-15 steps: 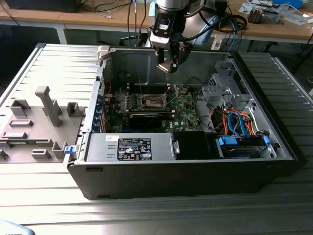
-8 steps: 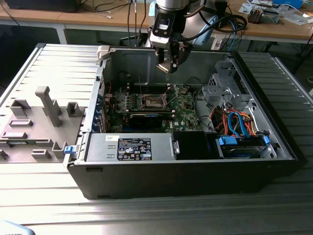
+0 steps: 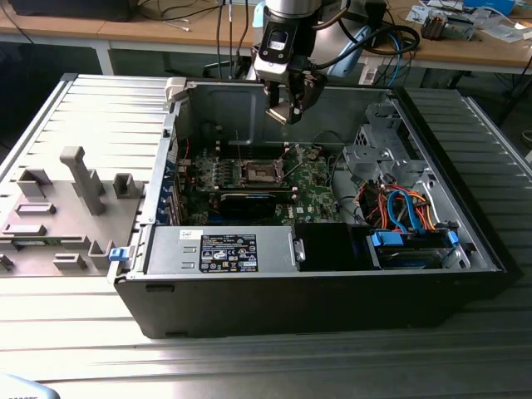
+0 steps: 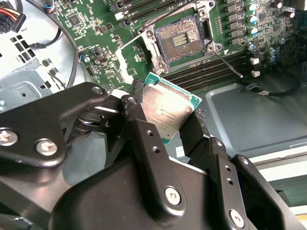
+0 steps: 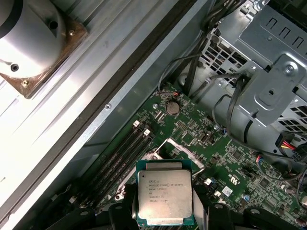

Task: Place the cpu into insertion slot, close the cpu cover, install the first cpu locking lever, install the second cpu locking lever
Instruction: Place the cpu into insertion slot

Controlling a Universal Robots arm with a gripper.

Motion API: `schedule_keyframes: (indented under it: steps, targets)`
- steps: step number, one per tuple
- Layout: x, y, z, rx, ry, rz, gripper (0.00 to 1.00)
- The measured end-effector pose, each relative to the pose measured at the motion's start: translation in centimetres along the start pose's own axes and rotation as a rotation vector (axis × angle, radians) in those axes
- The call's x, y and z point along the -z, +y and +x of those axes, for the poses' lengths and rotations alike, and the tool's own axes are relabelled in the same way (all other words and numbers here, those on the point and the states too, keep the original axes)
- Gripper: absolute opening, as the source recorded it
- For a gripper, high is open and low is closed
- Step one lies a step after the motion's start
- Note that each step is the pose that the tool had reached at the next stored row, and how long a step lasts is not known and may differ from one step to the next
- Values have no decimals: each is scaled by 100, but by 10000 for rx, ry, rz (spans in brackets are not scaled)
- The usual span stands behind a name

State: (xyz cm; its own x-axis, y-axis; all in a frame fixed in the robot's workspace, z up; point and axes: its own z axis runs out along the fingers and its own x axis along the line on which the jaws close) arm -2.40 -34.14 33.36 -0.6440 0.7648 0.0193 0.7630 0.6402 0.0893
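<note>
The claw [image 4: 165, 120] is matt black, built of thick angular links with rounded edges, studded with silver screws [image 4: 172, 195] and small round holes. In the exterior view the arm [image 3: 289, 10] is silver-grey, with black cables [image 3: 399, 37] looping beside it.

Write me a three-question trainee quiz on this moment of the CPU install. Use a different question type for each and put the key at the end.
1. True or false: the cpu already sits in the insertion slot.
2. Pick one. The claw is: A) open, B) shut on the cpu, C) shut on a cable.
3. One word: in the exterior view, on which side of the motherboard do the orange and blue cables lie, that view's left or right?

Key: 1 false; 2 B; 3 right.
</note>
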Motion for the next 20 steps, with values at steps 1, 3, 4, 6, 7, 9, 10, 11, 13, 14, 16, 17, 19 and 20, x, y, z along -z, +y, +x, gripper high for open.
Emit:
schedule_keyframes:
  steps: [1, 3, 4, 6, 7, 9, 10, 11, 13, 14, 16, 17, 19, 20]
  targets:
    - [0, 0, 0, -7, -1, 1, 55]
    - [0, 0, 0, -26, -2, 0, 55]
    - [0, 0, 0, -32, -3, -1, 55]
    - [0, 0, 0, -58, -5, -1, 55]
    - [0, 0, 0, -67, -6, -1, 55]
    - [0, 0, 0, -82, -7, -1, 55]
    - [0, 0, 0, -89, -7, -2, 55]
    - [0, 0, 0, -97, -8, -2, 55]
    - [0, 0, 0, -116, -10, -2, 55]
    - [0, 0, 0, -128, -11, -2, 55]
    - [0, 0, 0, -144, -12, -3, 55]
    - [0, 0, 0, -152, -14, -3, 55]
    - [0, 0, 0, -166, -15, -3, 55]
    - [0, 0, 0, -177, -16, -3, 55]
